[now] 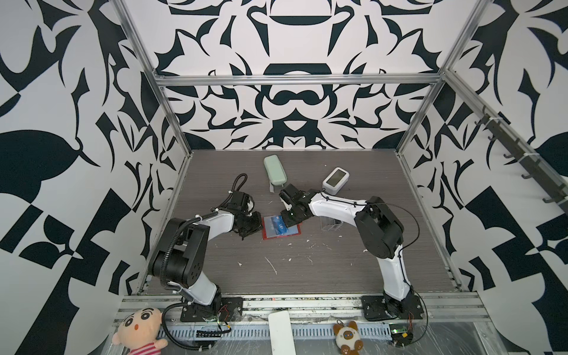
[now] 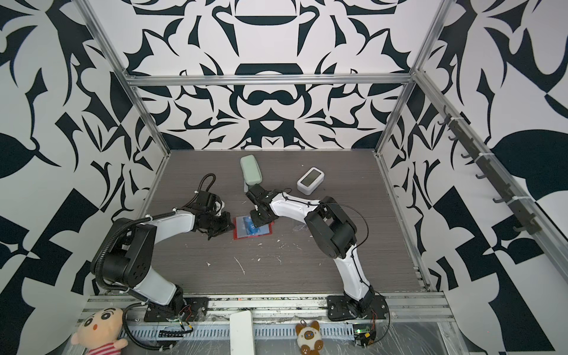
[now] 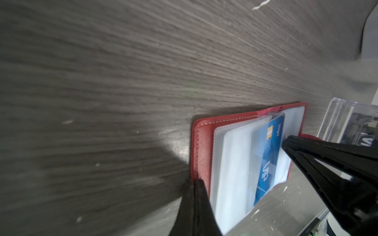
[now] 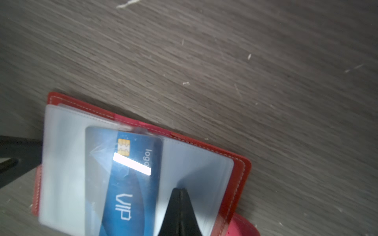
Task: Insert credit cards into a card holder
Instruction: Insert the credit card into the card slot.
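The red card holder (image 1: 281, 236) (image 2: 253, 236) lies open on the table, clear sleeve pages up. A blue credit card (image 1: 275, 226) (image 4: 131, 183) with white "VIP" lettering sits partly inside a sleeve. My left gripper (image 1: 255, 229) (image 3: 196, 180) is shut, and its tips touch the edge of the red cover (image 3: 202, 147). My right gripper (image 1: 287, 222) (image 4: 179, 190) is shut too. Its tips press on the clear page beside the blue card (image 3: 268, 161). Nothing shows between either pair of jaws.
A clear acrylic stand (image 1: 330, 223) (image 3: 347, 126) holding a black card (image 3: 366, 141) is right of the holder, under my right arm. A mint-green case (image 1: 274, 170) and a small white screen device (image 1: 335, 179) lie behind. White scraps dot the wood-grain table (image 1: 307, 270).
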Robot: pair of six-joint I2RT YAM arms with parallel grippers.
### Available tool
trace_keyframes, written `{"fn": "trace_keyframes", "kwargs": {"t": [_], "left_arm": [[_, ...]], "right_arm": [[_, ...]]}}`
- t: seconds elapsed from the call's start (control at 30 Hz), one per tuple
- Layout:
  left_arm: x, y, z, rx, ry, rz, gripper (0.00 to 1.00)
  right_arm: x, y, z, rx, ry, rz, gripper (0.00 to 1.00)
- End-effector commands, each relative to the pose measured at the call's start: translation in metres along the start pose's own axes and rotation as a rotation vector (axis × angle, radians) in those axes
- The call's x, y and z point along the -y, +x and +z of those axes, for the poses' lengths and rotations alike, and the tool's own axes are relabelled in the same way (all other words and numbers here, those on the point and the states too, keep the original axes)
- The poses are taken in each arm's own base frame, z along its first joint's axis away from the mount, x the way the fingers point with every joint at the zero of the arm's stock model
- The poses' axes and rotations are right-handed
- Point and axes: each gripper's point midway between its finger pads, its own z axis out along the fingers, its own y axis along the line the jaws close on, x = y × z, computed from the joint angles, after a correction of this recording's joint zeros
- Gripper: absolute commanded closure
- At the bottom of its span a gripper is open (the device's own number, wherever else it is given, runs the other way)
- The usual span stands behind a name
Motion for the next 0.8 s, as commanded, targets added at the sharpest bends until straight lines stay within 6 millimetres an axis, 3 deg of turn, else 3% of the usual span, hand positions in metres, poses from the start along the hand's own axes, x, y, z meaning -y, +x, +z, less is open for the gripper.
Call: {"fn": "trace_keyframes", "kwargs": {"t": [0.0,0.4,0.77], "left_arm": [[0.003,-0.002,-0.005,0.001,-0.009,0.014,1.00],[0.004,-0.004,-0.004,0.001,-0.003,0.016,1.00],[0.004,-0.004,-0.001,-0.003,-0.004,0.016,1.00]], "right_arm": [[-0.004,-0.005,-0.010,0.005,0.009,-0.022,1.00],[-0.024,0.010,0.002,-0.086,-0.106,-0.028,1.00],[-0.050,0.010,0.004,-0.092,-0.259,0.000,1.00]]}}
